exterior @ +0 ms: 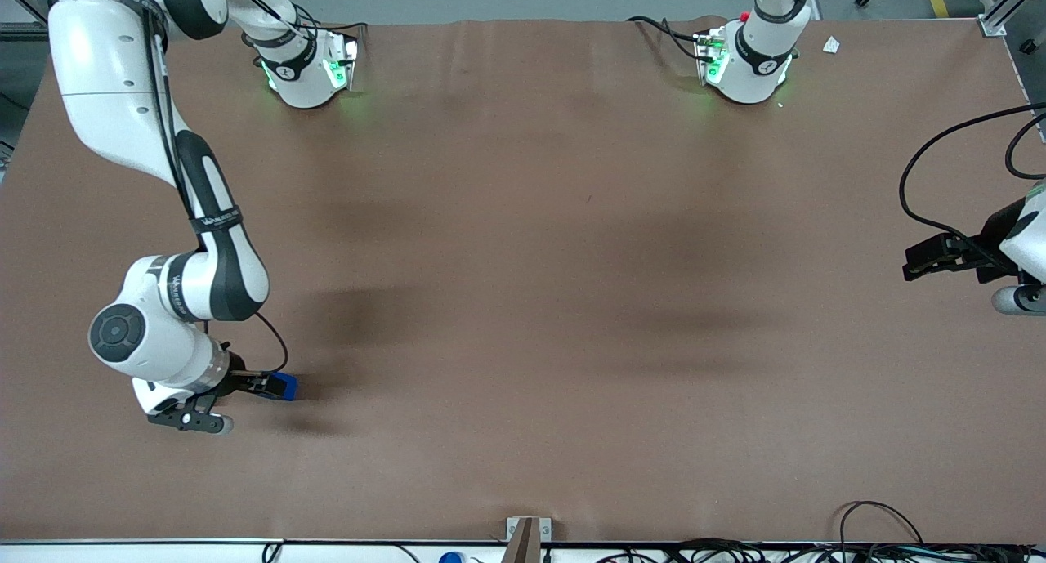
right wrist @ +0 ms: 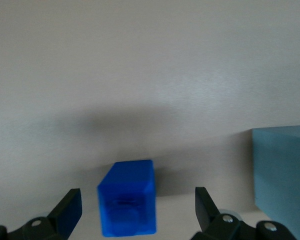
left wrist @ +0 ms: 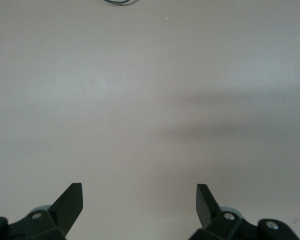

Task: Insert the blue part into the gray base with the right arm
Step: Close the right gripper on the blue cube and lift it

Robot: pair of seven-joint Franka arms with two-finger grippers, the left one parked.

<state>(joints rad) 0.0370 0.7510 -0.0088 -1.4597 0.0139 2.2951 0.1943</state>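
The blue part [right wrist: 127,204] lies on the brown table, its notched face turned toward the wrist camera. My right arm's gripper [right wrist: 137,197] is open. One finger [right wrist: 70,207] stands on each side of the part, with a gap between each finger and the part. In the front view the gripper [exterior: 263,382] sits low over the table toward the working arm's end, and the blue part [exterior: 285,386] shows at its fingertips. The gray base [right wrist: 284,180] stands on the table beside the gripper, outside the fingers. In the front view it is hidden by the arm.
Both arm bases [exterior: 306,69] [exterior: 748,60] stand at the table edge farthest from the front camera. A small metal bracket [exterior: 528,532] and loose cables [exterior: 882,538] sit at the nearest edge. The parked arm's gripper [exterior: 940,256] hangs over its end of the table.
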